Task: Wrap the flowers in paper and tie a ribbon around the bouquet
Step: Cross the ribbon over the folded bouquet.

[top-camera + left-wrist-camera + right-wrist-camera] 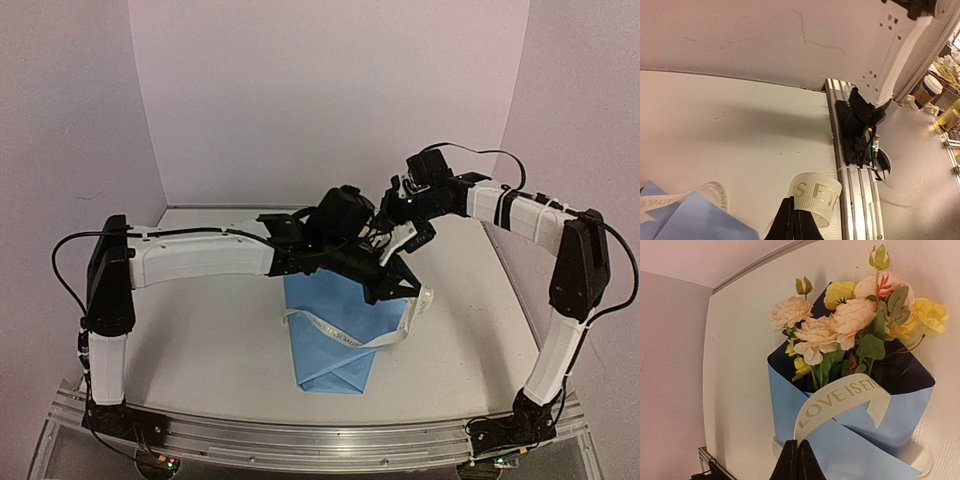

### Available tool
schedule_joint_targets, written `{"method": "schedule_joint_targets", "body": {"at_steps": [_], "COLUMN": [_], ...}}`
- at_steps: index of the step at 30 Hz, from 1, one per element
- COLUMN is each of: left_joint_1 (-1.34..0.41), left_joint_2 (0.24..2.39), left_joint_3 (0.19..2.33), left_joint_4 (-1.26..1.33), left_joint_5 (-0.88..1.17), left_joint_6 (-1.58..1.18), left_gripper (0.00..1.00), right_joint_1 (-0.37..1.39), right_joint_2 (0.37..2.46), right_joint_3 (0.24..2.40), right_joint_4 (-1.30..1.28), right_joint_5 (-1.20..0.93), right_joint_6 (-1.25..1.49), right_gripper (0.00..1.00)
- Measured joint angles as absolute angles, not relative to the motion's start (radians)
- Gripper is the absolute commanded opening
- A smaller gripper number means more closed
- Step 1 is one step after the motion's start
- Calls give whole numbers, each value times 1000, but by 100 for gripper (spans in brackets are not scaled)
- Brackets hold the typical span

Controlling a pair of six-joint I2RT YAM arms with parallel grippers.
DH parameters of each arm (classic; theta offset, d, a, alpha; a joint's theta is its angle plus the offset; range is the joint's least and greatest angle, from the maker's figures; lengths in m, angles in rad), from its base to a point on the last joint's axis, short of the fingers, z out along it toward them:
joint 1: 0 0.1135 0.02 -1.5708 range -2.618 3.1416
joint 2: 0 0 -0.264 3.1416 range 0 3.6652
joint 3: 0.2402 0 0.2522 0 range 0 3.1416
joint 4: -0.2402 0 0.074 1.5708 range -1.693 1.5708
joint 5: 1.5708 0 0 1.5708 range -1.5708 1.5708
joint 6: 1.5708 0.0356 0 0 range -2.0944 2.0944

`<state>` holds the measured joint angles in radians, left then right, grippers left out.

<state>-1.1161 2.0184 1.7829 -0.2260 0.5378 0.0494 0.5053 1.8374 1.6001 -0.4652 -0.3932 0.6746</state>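
The bouquet lies on the table: a light blue paper [335,340] cone with a dark navy inner face [900,370], and yellow and pink-cream flowers [850,315] at its open end. In the top view the arms hide the blooms. A cream ribbon [345,335] with gold lettering crosses the cone. My left gripper [792,200] is shut on a loop of ribbon [817,195] beside the cone's right edge [398,288]. My right gripper [796,442] is shut on the other ribbon end [840,395], just above the cone's upper part [400,240].
An aluminium rail [860,200] runs along the table's near edge, with the right arm's base [860,125] bolted to it. Pale walls [330,90] close the back and sides. Cups [927,90] stand off the table, beyond the rail.
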Motion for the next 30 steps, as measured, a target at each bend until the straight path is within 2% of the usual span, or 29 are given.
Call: {"method": "schedule_joint_targets", "body": {"at_steps": [5,11,20,22,24,30], "left_joint_1": [-1133,-1106,-1092,-1096,-1099,-1097], "left_joint_2": [2150,2311,2376,2377,2379,2409], "left_joint_3": [1820,1912,2085,2099,2109,2153], "left_joint_4": [-223,-180,-95,-79,-69,-72], "left_joint_5": [534,347,235,222,228,327], "left_joint_6": [51,-5,-74,-88,-94,-104], "left_gripper": [0,0,0,6,19,49], "right_joint_1": [503,501,490,485,482,480], "right_joint_2": [1850,1850,1850,1850,1850,1851], "right_joint_3": [1610,1610,1653,1665,1668,1680], "right_joint_4": [-477,-490,-527,-529,-533,-561], "right_joint_5": [-475,-539,-532,-525,-516,-508], "right_joint_6": [645,625,600,596,591,579], "right_gripper": [0,0,0,0,0,0]}}
